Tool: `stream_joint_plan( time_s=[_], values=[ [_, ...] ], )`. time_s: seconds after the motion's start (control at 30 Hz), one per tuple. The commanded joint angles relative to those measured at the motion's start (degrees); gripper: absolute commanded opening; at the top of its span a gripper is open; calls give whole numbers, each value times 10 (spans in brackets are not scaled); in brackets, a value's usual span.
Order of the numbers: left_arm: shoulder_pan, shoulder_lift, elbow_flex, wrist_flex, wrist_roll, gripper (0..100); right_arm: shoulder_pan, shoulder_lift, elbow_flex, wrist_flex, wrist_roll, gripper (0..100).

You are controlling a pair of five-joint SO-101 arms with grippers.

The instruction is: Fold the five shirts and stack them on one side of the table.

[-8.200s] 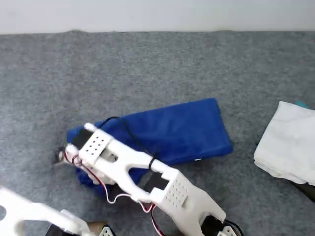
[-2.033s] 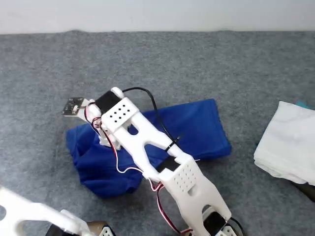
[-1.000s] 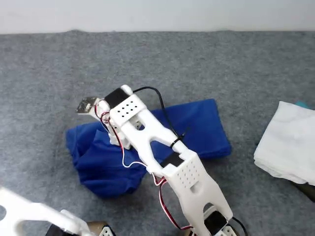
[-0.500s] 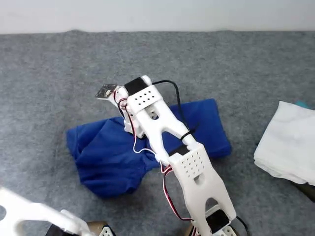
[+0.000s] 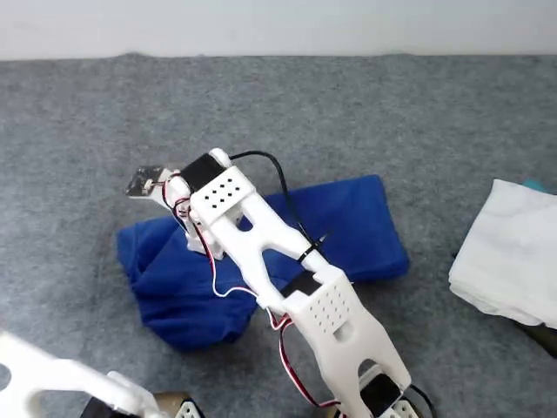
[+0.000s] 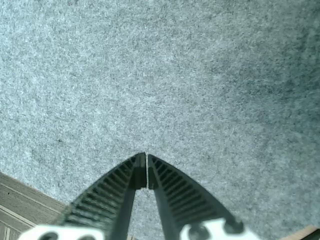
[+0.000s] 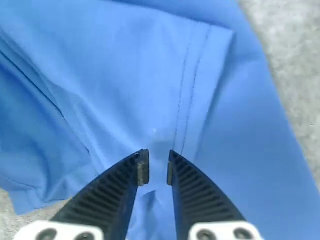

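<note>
**A:** What is lying on the bench, seen from above?
**B:** One blue shirt, with the right arm crossing over it and hiding part of it. One white pile is sitting well away from that arm's pincer. It is cut off, and I cannot count its layers.
**A:** Left wrist?
**B:** The left pincer is pressing tip to tip, gripping nothing, with bare bench beneath.
**A:** Right wrist?
**B:** The right pincer is hanging barely parted and empty, with the blue shirt directly beneath.

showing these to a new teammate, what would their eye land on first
A rumpled blue shirt lies in the middle of the grey felt table, with the white right arm stretched across it. The right hand hangs over a stitched seam, slightly open. A folded white shirt sits at the high view's right edge.
</note>
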Motion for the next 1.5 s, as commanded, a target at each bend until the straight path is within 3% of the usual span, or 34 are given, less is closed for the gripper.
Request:
stream_joint_plan(
  time_s=[0.0, 0.27, 0.43, 0.77, 0.9, 1.2, 1.47],
  values=[
    [4, -18, -7, -11, -1, 15, -11, -68, -20, 25, -33, 69],
    [4, -16, -7, -11, -2, 15, -81, -213, 207, 22, -46, 90],
    [4, -15, -5, -12, -2, 15, -171, -259, 302, 10, -47, 264],
    [4, -18, -7, -9, -2, 15, -267, -185, 333, -67, -47, 238],
    [3, -18, -4, -9, -2, 15, -267, -140, 333, -97, -46, 226],
    [1, -18, -4, -8, -2, 15, -226, -116, 316, -115, -46, 18],
    [3, -18, -4, -8, -2, 15, -163, -116, 214, -63, -31, 9]
  ],
)
